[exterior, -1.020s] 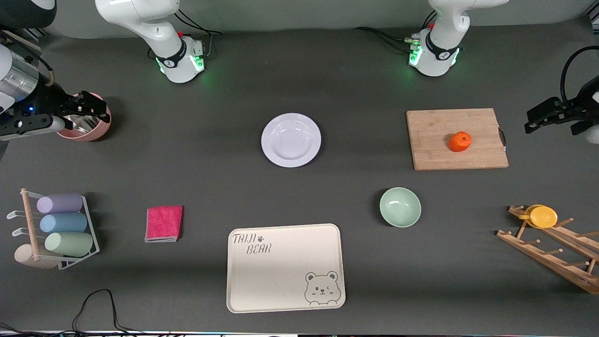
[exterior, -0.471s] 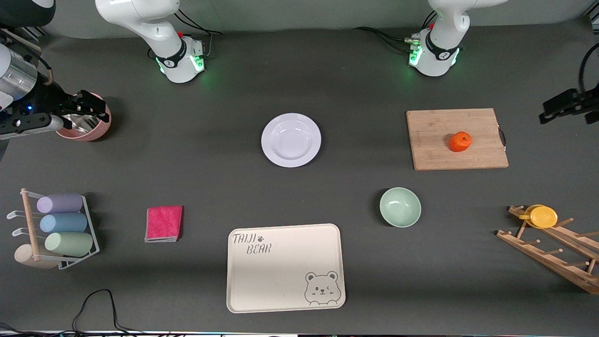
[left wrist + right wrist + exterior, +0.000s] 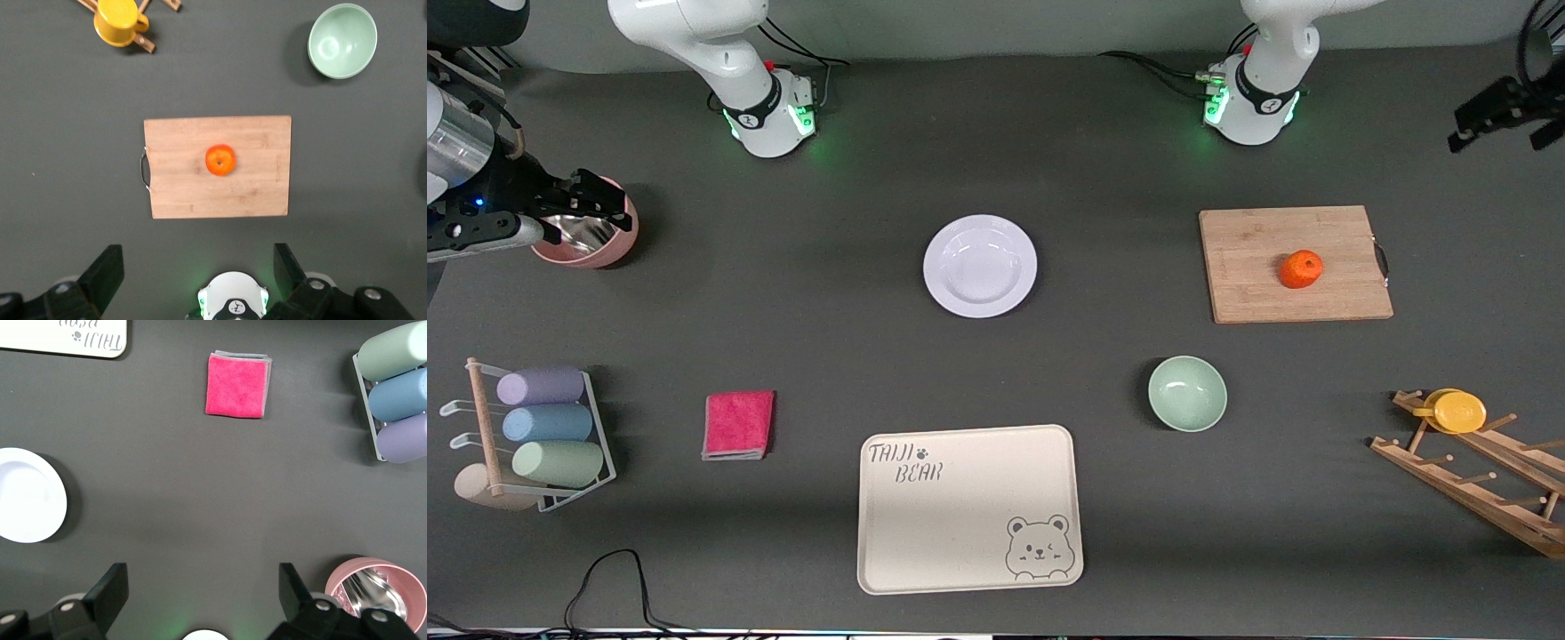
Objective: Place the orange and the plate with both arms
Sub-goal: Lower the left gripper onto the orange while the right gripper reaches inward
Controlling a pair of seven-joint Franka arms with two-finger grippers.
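Note:
The orange (image 3: pixel 1301 269) (image 3: pixel 219 160) rests on a wooden cutting board (image 3: pixel 1294 264) (image 3: pixel 217 167) toward the left arm's end of the table. The white plate (image 3: pixel 980 265) (image 3: pixel 27 495) lies flat mid-table, with nothing on it. My left gripper (image 3: pixel 1463 124) (image 3: pixel 198 263) hangs open high over the table's edge at the left arm's end, well clear of the board. My right gripper (image 3: pixel 609 200) (image 3: pixel 201 580) is open too, up over a pink bowl (image 3: pixel 591 236) (image 3: pixel 377 593) at the right arm's end. Neither gripper holds anything.
A pale green bowl (image 3: pixel 1187 393) (image 3: pixel 342 40) and a cream bear tray (image 3: pixel 969 507) lie nearer the front camera. A pink cloth (image 3: pixel 738 424) (image 3: pixel 238 385) and a rack of pastel cups (image 3: pixel 543 436) sit near the right arm's end. A wooden rack with a yellow cup (image 3: pixel 1454 411) (image 3: pixel 120 23) stands at the left arm's end.
The left gripper has swung from beside the cutting board toward the table's corner near the arm bases. The right gripper has stayed in place. Nothing on the table has moved.

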